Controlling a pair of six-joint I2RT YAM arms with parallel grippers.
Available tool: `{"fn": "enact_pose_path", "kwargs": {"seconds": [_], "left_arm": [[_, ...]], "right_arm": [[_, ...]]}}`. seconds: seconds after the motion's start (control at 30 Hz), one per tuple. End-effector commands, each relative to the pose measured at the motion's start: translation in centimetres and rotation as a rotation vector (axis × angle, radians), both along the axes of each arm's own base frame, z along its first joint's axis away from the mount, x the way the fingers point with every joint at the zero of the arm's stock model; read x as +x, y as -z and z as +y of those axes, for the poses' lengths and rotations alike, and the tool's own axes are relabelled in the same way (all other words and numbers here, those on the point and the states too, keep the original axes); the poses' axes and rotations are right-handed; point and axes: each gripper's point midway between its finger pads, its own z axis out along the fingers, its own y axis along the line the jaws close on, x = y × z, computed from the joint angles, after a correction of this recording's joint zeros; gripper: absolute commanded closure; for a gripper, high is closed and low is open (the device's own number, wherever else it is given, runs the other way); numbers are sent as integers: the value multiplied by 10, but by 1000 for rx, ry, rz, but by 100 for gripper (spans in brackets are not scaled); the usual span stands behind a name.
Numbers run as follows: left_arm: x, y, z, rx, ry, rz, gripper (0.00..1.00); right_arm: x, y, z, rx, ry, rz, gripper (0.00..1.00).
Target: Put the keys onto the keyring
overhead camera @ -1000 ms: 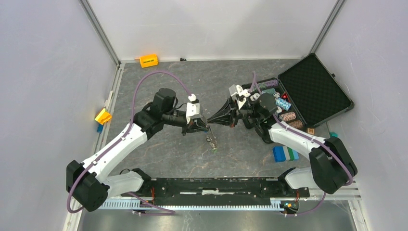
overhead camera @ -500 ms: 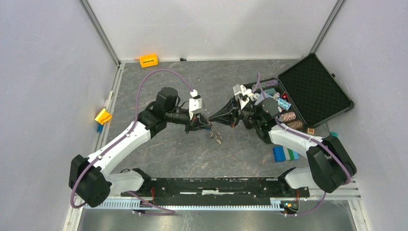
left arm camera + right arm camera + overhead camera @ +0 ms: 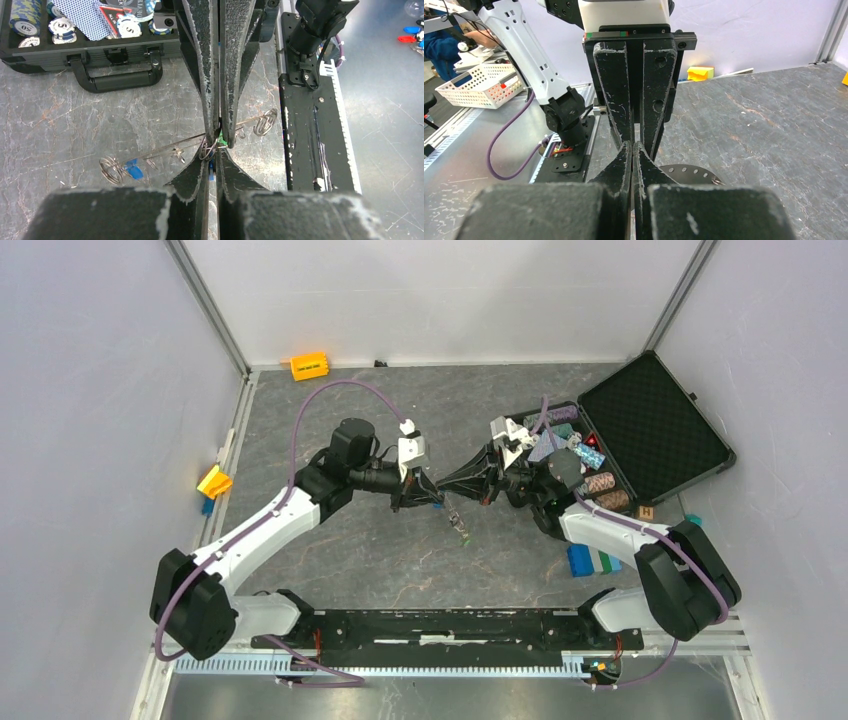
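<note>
- While the grey marbled table (image 3: 380,560) sits between white walls (image 3: 100,390), the left gripper (image 3: 436,499) and right gripper (image 3: 448,492) meet tip to tip at centre;
- left fingers clench the keyring (image 3: 167,148), wire loops (image 3: 133,170) hanging along it; right fingers pressed together;
- open black case (image 3: 655,430) at 2 o'clock.

From above and behind the arm bases we are looking steeply down on the whole worktop (image 3: 400,560), far enough off that both arms and the side walls are fitting in. At the left wrist we are sitting close behind the left end effector (image 3: 214,157), facing along it toward the open case (image 3: 120,75). At the right wrist we are looking the opposite way, along the right end effector (image 3: 632,146) toward the left wall (image 3: 749,30). Both wrist views are sharing the spot where the two tips are meeting, which the overhead view is showing mid-frame.
</note>
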Motion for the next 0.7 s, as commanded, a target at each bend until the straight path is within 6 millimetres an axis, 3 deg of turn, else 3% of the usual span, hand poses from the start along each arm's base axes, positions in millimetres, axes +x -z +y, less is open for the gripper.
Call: {"fn": "enact_pose_path", "kwargs": {"seconds": [0.0,0.17,0.5,0.67], "left_arm": [[3,-16,-12,-66,23,-36,94],[1,-15,-9,-53,25,-57,85],[5,-20,21,76,-50,-227,53],[5,-28,32,115,-54,-288,48]], "right_arm": [[-6,-12,0,42,-9,-58,100],[-7,-10,0,32,-9,-66,100],[-7,-4,-1,-7,-20,-92,100],[-9,-3,-1,-17,-40,-100,100]]}}
